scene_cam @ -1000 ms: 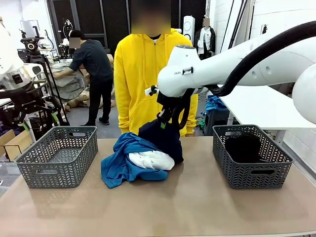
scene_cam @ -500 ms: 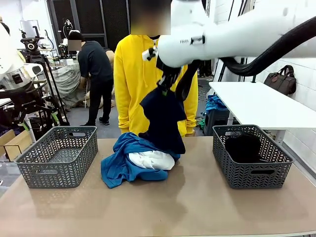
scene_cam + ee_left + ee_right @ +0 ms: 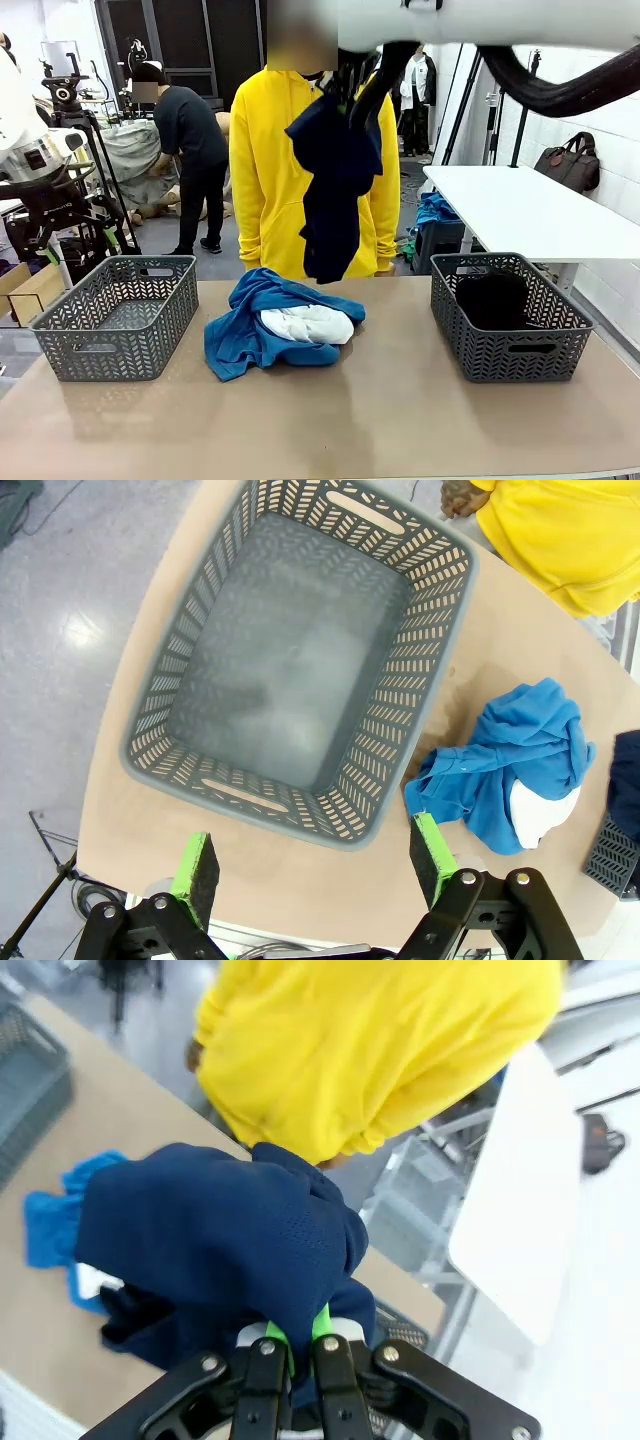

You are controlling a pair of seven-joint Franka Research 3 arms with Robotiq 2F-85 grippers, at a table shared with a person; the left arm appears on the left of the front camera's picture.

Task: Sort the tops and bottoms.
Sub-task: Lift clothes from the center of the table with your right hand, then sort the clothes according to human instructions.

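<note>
Right pincer (image 3: 297,1342): I have it clamped on the dark navy garment (image 3: 335,180), hanging clear above the table (image 3: 400,410) | left pincer (image 3: 312,868): fingers apart, above the left basket (image 3: 400,705) | bright blue garment (image 3: 240,330) bundled around the white garment (image 3: 308,323), mid-table | black garment (image 3: 493,300) in the right basket (image 3: 510,362)

dark navy garment (image 3: 335,185) dangling limp in mid-air, clear of the table (image 3: 400,420), bright blue one (image 3: 240,335) crumpled in a heap mid-table, white one (image 3: 308,323) bunched up and nestled in its folds, black one (image 3: 495,298) slumped inside the right-hand grey basket (image 3: 510,355)
</note>
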